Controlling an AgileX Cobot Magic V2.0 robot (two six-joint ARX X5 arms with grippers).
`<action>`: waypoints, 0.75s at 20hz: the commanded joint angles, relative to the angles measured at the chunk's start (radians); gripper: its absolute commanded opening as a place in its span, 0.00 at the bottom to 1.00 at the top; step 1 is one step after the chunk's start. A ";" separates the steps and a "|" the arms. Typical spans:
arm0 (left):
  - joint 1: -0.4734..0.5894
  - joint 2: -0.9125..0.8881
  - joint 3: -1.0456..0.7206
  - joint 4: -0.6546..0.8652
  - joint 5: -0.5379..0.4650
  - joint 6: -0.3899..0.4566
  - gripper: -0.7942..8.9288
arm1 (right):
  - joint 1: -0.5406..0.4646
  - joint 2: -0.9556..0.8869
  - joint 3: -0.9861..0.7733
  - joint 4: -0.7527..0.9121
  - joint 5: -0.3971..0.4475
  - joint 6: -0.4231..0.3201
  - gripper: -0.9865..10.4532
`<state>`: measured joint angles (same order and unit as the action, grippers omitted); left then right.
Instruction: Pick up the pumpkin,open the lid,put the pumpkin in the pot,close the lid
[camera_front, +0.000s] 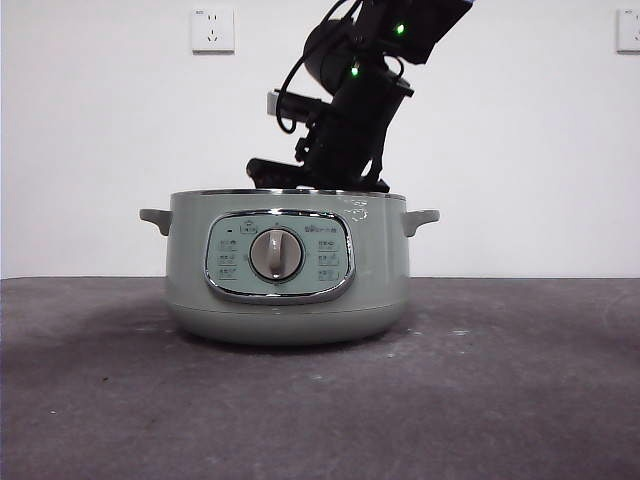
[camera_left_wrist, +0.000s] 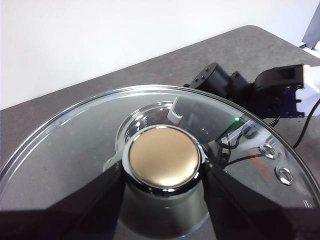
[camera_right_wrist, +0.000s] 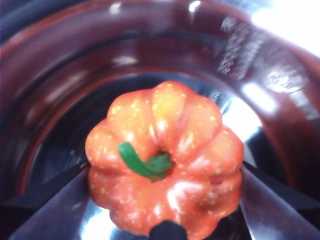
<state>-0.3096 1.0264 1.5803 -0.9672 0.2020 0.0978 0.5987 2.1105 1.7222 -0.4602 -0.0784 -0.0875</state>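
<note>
The pumpkin (camera_right_wrist: 165, 160) sits gripped between the jaws of the right tool (camera_right_wrist: 165, 200), low inside the pot (camera_front: 288, 265), stem up. The left tool (camera_left_wrist: 162, 175) clamps the knob of the lid (camera_left_wrist: 75, 145), holding it off the pot above the table (camera_front: 500, 380).

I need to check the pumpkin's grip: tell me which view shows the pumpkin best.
The right wrist view. The pumpkin fills it, clamped between the right gripper jaws inside the pot. The front view hides it behind the pot's wall; the left wrist view shows the lid held by the left gripper.
</note>
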 joint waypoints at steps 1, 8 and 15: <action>0.003 -0.014 0.016 0.045 0.010 0.008 0.07 | 0.008 0.019 0.000 -0.021 0.000 -0.021 0.08; 0.003 -0.014 0.016 0.045 0.011 0.008 0.07 | 0.026 0.018 0.000 -0.098 0.002 -0.059 0.62; 0.003 -0.011 0.016 0.054 0.011 0.008 0.07 | 0.026 -0.113 0.002 -0.103 0.007 -0.033 0.61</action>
<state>-0.3096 1.0264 1.5803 -0.9638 0.2039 0.0975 0.6216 2.0026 1.7321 -0.5739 -0.0746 -0.1295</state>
